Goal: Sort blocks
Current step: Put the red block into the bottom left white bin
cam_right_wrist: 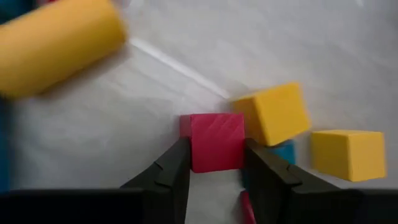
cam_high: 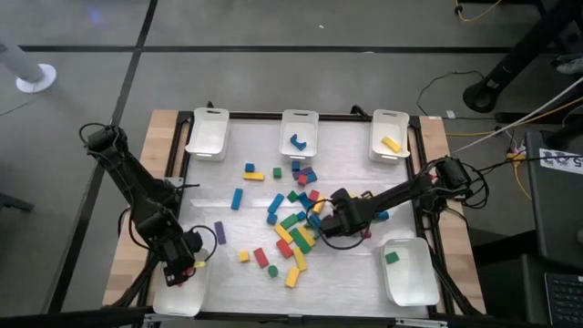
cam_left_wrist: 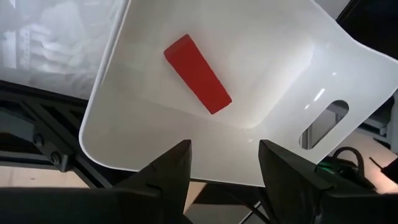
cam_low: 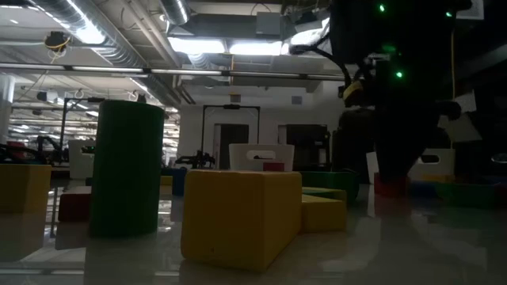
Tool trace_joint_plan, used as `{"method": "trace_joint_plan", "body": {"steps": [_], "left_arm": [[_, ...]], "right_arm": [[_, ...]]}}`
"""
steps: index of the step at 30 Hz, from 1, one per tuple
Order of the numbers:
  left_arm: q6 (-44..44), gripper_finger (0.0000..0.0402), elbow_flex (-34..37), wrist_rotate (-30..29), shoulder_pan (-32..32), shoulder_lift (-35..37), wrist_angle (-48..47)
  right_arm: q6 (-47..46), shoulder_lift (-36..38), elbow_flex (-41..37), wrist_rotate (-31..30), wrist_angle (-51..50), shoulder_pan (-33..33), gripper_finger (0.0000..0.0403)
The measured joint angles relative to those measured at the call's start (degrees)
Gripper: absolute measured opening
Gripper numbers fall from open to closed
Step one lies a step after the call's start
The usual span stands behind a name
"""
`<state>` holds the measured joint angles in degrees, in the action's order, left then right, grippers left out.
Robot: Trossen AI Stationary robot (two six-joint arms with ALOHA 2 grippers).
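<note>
The right pincer [cam_high: 321,221] is down among the pile of blocks [cam_high: 291,214] at the middle of the bench [cam_high: 264,137], and the right wrist view shows its 2 fingers [cam_right_wrist: 171,177] pinching a red cube [cam_right_wrist: 216,140] that sits on the white surface, with a yellow cube [cam_right_wrist: 273,113] touching it and another yellow cube [cam_right_wrist: 346,153] just beside; from above the red cube is hidden under the arm. A yellow cylinder-like block [cam_right_wrist: 56,53] shows blurred in the right wrist view. The left pincer [cam_high: 180,267] hangs over the white tray [cam_high: 187,301] at the near left corner, fingers [cam_left_wrist: 168,177] spread with nothing between them, and a red bar [cam_left_wrist: 197,73] lies in that tray. 3 far trays hold nothing visible [cam_high: 208,137], a blue piece [cam_high: 298,142] and a yellow piece [cam_high: 392,144]; the near right tray [cam_high: 410,282] holds a green cube [cam_high: 392,258]. The low view is dark: a green cylinder [cam_low: 127,168] and a yellow block [cam_low: 242,215] stand close up, the arm behind them only a silhouette
</note>
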<state>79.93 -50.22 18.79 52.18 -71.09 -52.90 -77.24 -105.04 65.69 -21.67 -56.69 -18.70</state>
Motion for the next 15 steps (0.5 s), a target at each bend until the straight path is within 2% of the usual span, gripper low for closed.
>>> {"method": "trace_joint_plan", "body": {"steps": [8, 15], "left_arm": [[-0.8, 0.0175, 0.0, -1.5, 0.0, 0.0, 0.4], [-5.9, 0.0175, 0.0, -13.5, -1.8, 0.0, 9.8]], "right_arm": [[7.0, -0.1, 6.8, -0.4, -0.2, 0.0, 0.0127], [14.3, -0.1, 14.4, -2.8, -0.4, 0.0, 0.0128]]}}
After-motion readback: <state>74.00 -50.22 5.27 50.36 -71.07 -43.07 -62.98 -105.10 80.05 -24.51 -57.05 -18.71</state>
